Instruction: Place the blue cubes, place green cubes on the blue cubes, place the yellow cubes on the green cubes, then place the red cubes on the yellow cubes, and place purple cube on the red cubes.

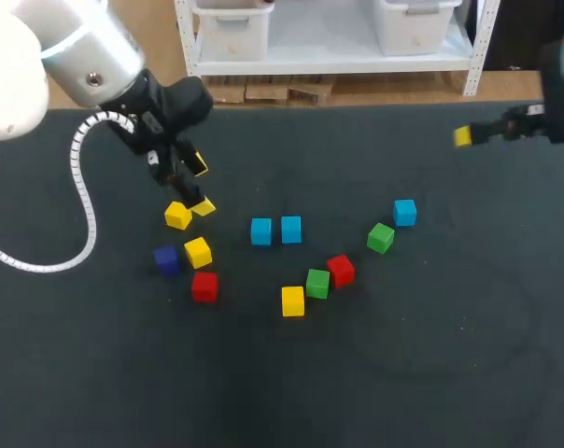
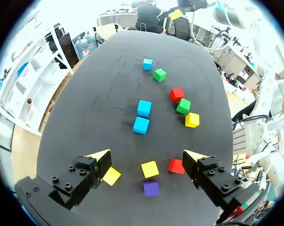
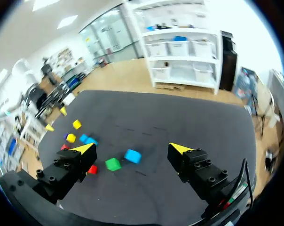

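Two blue cubes point(image 1: 260, 231) point(image 2: 141, 125) lie side by side mid-table, and a third blue cube point(image 1: 404, 212) point(image 3: 132, 156) sits farther right by a green cube point(image 1: 380, 237). A red cube point(image 1: 340, 270), another green cube point(image 1: 317, 283) and a yellow cube point(image 1: 292, 301) cluster in front. At the left lie two yellow cubes point(image 1: 177, 216) point(image 1: 197, 252), a purple cube point(image 1: 166, 259) and a red cube point(image 1: 204, 287). My left gripper point(image 1: 201, 187) point(image 2: 147, 157) hangs open over this left group, holding nothing. My right gripper point(image 1: 478, 133) point(image 3: 132, 149) is open and empty, high at the far right.
The dark table point(image 1: 431, 355) has bare room along its front and right side. Its back edge point(image 1: 357, 103) runs behind the cubes.
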